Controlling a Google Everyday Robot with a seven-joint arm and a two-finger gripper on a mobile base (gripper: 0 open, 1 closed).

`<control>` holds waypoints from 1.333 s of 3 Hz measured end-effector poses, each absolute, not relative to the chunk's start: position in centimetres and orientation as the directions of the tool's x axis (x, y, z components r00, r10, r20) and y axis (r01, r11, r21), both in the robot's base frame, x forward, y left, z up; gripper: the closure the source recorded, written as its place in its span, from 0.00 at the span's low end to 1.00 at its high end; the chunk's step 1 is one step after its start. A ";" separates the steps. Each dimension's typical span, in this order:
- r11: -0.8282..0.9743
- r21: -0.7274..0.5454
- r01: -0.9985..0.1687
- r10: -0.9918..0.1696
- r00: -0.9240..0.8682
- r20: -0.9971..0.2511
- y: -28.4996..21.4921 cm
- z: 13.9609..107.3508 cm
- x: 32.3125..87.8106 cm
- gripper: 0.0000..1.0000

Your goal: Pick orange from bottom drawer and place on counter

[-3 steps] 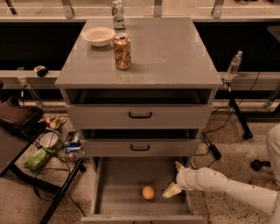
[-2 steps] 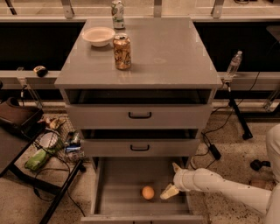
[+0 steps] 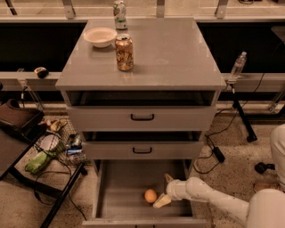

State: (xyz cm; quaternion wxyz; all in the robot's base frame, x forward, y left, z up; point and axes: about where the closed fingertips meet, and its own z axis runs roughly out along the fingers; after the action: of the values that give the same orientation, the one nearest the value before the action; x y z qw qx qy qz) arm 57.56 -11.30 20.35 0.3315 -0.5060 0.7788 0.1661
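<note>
View from above and in front of a grey three-drawer cabinet. The bottom drawer [image 3: 116, 191] is standing pulled out, its flat grey floor facing the camera. The orange [image 3: 150, 195] is lying on that floor, right of centre and toward the front edge, clear of the drawer walls.

The white arm [image 3: 213, 201] is reaching in from the lower right and is putting the end effector [image 3: 161, 190] inside the bottom drawer, just beside the orange on its right. The end effector is sitting released: its two pale fingers [image 3: 160, 201] are spreading apart, one pointing up toward the back of the drawer, the other angling down and to the left with its tip close under the orange. Whether that lower finger is touching the fruit cannot be told; the orange is not lying between the fingers.

Above, the middle drawer [image 3: 142, 150] and the top drawer [image 3: 142, 118] are each showing a black handle and a dark gap over the front panel.

The table [image 3: 178, 49], the cabinet's glossy grey top, is carrying a gold-orange soda can [image 3: 124, 52] standing upright left of centre, a shallow pale bowl [image 3: 100, 36] behind and left of it, and a second can [image 3: 119, 9] at the rear edge. A clear water bottle [image 3: 238, 66] is standing on the ledge to the right of the cabinet.
</note>
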 end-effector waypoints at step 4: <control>0.364 0.063 -0.929 -0.635 -0.297 -0.713 -4.3 11.4 55.6 0.62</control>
State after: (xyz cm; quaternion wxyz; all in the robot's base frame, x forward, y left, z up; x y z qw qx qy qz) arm 55.57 -4.29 11.37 0.3032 -0.5093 0.7681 0.2423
